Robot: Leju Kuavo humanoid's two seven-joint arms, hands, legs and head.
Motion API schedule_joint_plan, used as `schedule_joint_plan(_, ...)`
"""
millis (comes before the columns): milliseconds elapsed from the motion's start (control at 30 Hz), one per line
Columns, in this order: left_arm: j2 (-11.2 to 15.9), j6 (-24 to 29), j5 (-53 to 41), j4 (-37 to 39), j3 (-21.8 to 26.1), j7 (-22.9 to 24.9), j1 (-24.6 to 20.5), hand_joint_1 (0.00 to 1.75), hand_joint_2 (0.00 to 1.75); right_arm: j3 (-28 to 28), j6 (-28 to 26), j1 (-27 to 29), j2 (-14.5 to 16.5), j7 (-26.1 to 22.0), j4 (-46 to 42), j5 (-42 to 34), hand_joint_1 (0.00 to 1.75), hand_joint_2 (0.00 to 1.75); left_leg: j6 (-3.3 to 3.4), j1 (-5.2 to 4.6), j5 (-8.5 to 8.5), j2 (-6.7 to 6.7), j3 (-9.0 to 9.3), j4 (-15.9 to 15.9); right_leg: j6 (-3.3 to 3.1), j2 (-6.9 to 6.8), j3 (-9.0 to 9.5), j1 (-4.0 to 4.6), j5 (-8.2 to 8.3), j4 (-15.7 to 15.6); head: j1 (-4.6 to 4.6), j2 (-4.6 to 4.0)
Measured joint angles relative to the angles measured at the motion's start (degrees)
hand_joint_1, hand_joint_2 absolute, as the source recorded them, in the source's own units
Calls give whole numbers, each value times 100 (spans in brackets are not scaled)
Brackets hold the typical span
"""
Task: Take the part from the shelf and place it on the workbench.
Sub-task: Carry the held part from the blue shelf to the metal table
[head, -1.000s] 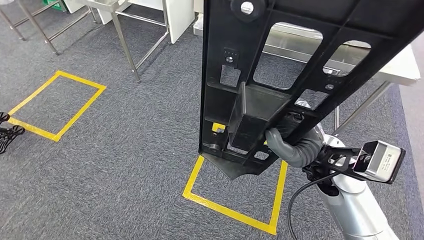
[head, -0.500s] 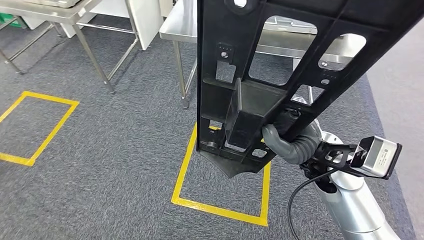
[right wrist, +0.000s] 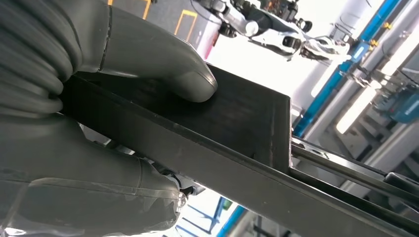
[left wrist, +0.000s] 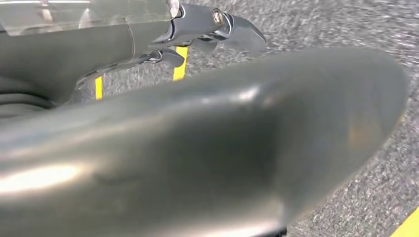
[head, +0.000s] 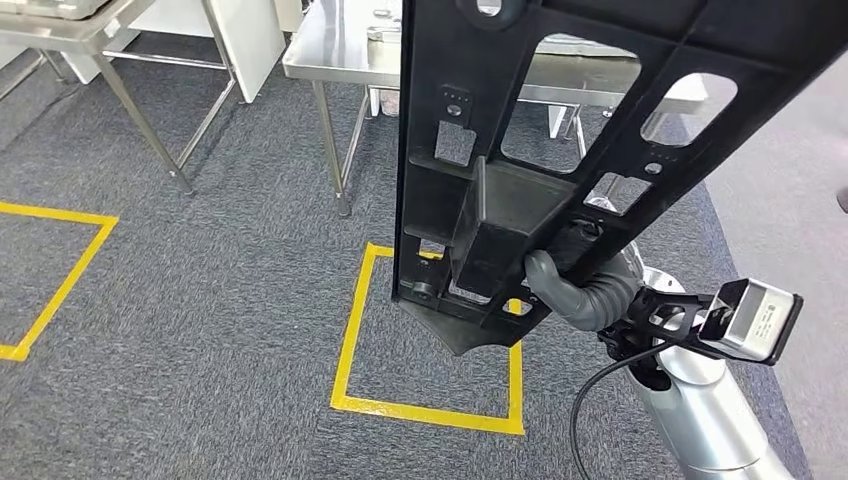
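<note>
Whole view has swung since a second ago, camera turning: the yellow floor square [head: 430, 340] sits further left and the steel workbench [head: 340, 55] stands closer ahead, while the part keeps its place in the right hand

Right hand [head: 580, 285] grips the black part [head: 520, 150] from below, thick grey thumb [right wrist: 148, 54] pressed on the boxy block at its lower middle, fingers wrapped behind. Held upright and high over the grey carpet [head: 200, 270], the slotted part reaches past the top edge, in front of the workbench. Left hand [left wrist: 212, 19] hangs over the carpet; whether its fingers are spread or curled I cannot tell
</note>
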Motion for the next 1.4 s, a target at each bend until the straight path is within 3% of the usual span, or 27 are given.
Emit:
schedule_joint_plan(33,-1,-2,0,0,-1,-4,-1,0,0,7,-5,2,5,-26,1,29,175,175,-24,-7,-4,29,6,-4,-36,-41,79,27,34,-168,-4,0)
schedule_joint_plan(100,-3,-7,1,0,-3,-13,-4,0,0,30,-15,9,14,-87,8,112,175,175,-88,-10,-2,89,25,-24,-85,5,79,52,40,-221,-9,0)
schedule_joint_plan(167,-3,-19,1,0,-4,-25,-5,0,0,49,-31,13,23,-144,18,196,175,175,-152,-4,-64,39,22,25,-140,62,109,15,80,-290,-14,0)
schedule_joint_plan(233,-2,-38,1,0,-7,-38,12,0,0,59,-55,10,56,-181,24,241,175,175,-195,6,-332,-139,-173,463,-189,101,139,-19,118,-356,-32,0)
schedule_joint_plan(300,-1,-57,1,0,-13,-61,35,0,0,76,-68,27,91,-200,32,259,175,175,-219,9,-681,-249,-552,1250,-211,143,134,-8,119,-354,-47,-1)
schedule_joint_plan(333,1,-64,1,0,-17,-74,45,0,0,89,-69,48,101,-209,39,268,175,175,-227,9,-753,-259,-697,1532,-216,167,132,-3,114,-344,-48,-1)
schedule_joint_plan(367,1,-70,1,0,-22,-87,52,0,0,102,-70,68,108,-221,45,279,175,175,-229,9,-710,-259,-749,1608,-218,191,131,0,108,-330,-48,-1)
schedule_joint_plan(400,2,-77,1,0,-27,-98,62,0,0,116,-72,86,115,-236,49,293,175,175,-227,11,-552,-260,-683,1438,-214,220,131,-1,98,-309,-49,-1)
schedule_joint_plan(467,4,-87,0,0,-35,-123,77,0,0,137,-75,112,130,-285,52,323,175,175,-205,10,-150,-279,-326,658,-186,269,126,-2,62,-252,-50,-1)
schedule_joint_plan(533,5,-101,-1,0,-41,-158,79,0,0,145,-78,137,139,-345,57,354,175,175,-147,1,26,-306,-80,118,-139,301,99,12,33,-192,-49,-1)
schedule_joint_plan(633,4,-117,-5,0,-49,-199,71,0,0,143,-79,195,140,-425,66,407,175,175,-44,-12,41,-308,-65,31,-54,309,74,18,35,-180,-52,0)
schedule_joint_plan(700,1,-125,-6,0,-52,-222,72,0,0,135,-78,222,140,-466,70,444,175,175,24,5,76,-289,-59,-8,12,284,-7,2,-101,-1,-35,-1)
schedule_joint_plan(800,1,-135,-6,0,-54,-256,77,0,0,131,-73,271,143,-528,81,493,175,175,63,13,97,-266,-78,-23,97,251,-501,-39,-628,1052,-16,0)
schedule_joint_plan(833,2,-142,-7,0,-54,-266,79,0,0,131,-69,298,145,-540,91,507,175,175,64,12,97,-263,-84,-20,112,247,-660,-52,-730,1380,-17,0)
schedule_joint_plan(867,3,-150,-7,0,-54,-273,81,0,0,132,-66,321,146,-545,102,516,175,175,64,11,96,-262,-86,-15,118,242,-729,-62,-728,1520,-16,0)
schedule_joint_plan(900,3,-160,-9,0,-55,-280,83,0,0,131,-63,334,147,-547,112,523,175,175,61,11,93,-262,-82,-12,115,235,-674,-68,-608,1403,-15,0)
schedule_joint_plan(1000,1,-184,-17,0,-62,-300,82,0,0,123,-57,335,149,-549,126,539,175,175,27,3,76,-262,-59,-7,42,184,-86,-49,-66,195,-18,0)
schedule_joint_plan(1067,-1,-195,-22,0,-69,-316,79,0,0,119,-50,334,163,-553,126,560,175,175,-33,-5,69,-259,-61,-9,-20,164,91,-10,25,-197,-21,0)
schedule_joint_plan(1167,3,-204,-27,0,-79,-333,80,0,0,114,-43,338,179,-557,126,602,175,175,-138,-5,52,-252,-46,-21,-112,189,115,-8,48,-260,-23,1)
schedule_joint_plan(1200,5,-206,-29,0,-81,-337,82,0,0,112,-43,337,187,-558,126,612,175,175,-163,-4,-24,-256,-79,75,-149,191,140,-23,66,-300,-27,1)
schedule_joint_plan(1233,7,-208,-33,0,-84,-339,84,0,0,110,-44,337,199,-559,127,620,175,175,-182,-4,-162,-262,-172,297,-179,191,164,-37,82,-336,-33,1)
schedule_joint_plan(1333,9,-213,-43,0,-87,-340,86,0,0,113,-47,366,235,-564,137,634,175,175,-215,7,-670,-271,-717,1432,-223,193,176,-24,78,-345,-47,-1)
schedule_joint_plan(1367,10,-213,-45,0,-88,-341,87,0,0,115,-49,383,239,-564,144,638,175,175,-221,7,-696,-271,-827,1634,-228,198,177,-18,70,-338,-47,-1)
schedule_joint_plan(1400,10,-212,-48,1,-89,-341,91,0,0,117,-51,395,243,-565,152,642,175,175,-220,7,-601,-271,-824,1599,-227,207,180,-15,61,-327,-46,-1)
